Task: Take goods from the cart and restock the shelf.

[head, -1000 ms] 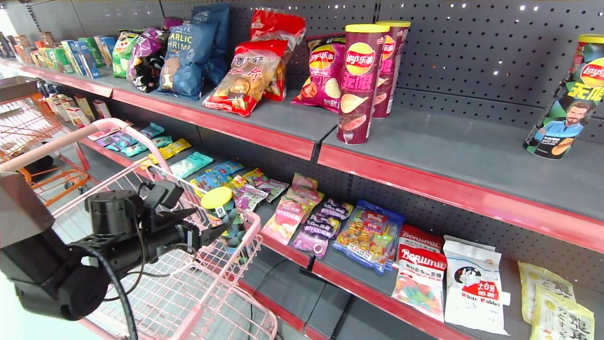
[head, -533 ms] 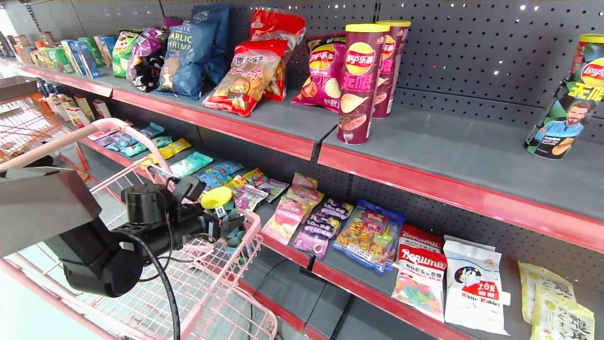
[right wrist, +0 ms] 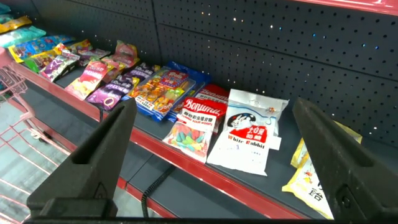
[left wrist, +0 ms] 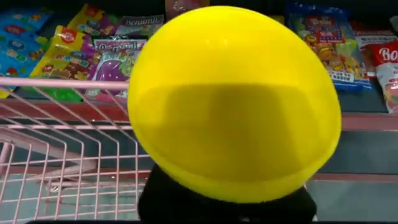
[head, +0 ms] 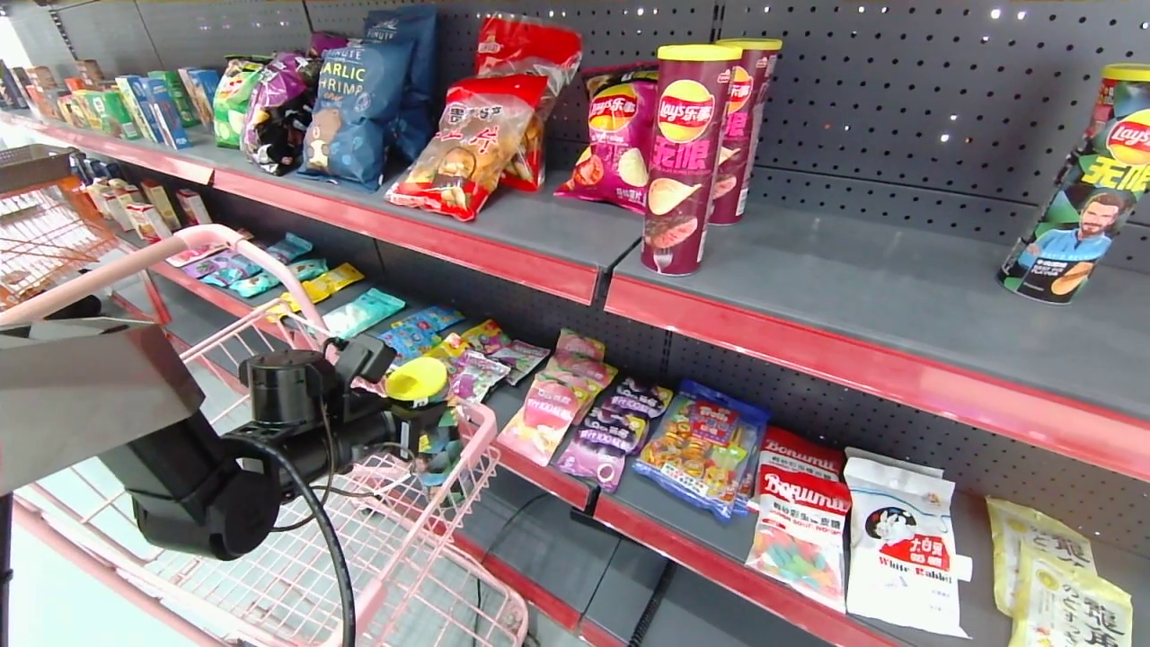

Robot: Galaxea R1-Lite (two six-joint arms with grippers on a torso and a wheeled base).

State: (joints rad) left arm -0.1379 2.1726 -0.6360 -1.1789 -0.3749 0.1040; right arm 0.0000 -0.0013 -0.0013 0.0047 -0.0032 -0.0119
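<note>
A chip can with a yellow lid (head: 416,379) stands tilted in the front corner of the pink cart (head: 486,429). My left gripper (head: 429,429) is shut around its body just under the lid. The same yellow lid (left wrist: 233,99) sits very close in the left wrist view, above the cart's wire rim (left wrist: 62,83). My right gripper (right wrist: 214,106) is open with nothing between its fingers, facing the lower shelf with its candy bags (right wrist: 186,118). The upper grey shelf (head: 898,288) holds two purple chip cans (head: 687,153) and a green one (head: 1078,198) at the far right.
Bare shelf surface lies between the purple cans and the green can. Snack bags (head: 467,144) crowd the upper shelf on the left. Candy packs (head: 701,440) line the lower shelf beside the cart. An orange cart (head: 54,243) stands at the far left.
My left arm moved forward along the cart to the yellow-lidded can and closed around it. The can now leans over instead of standing straight.
</note>
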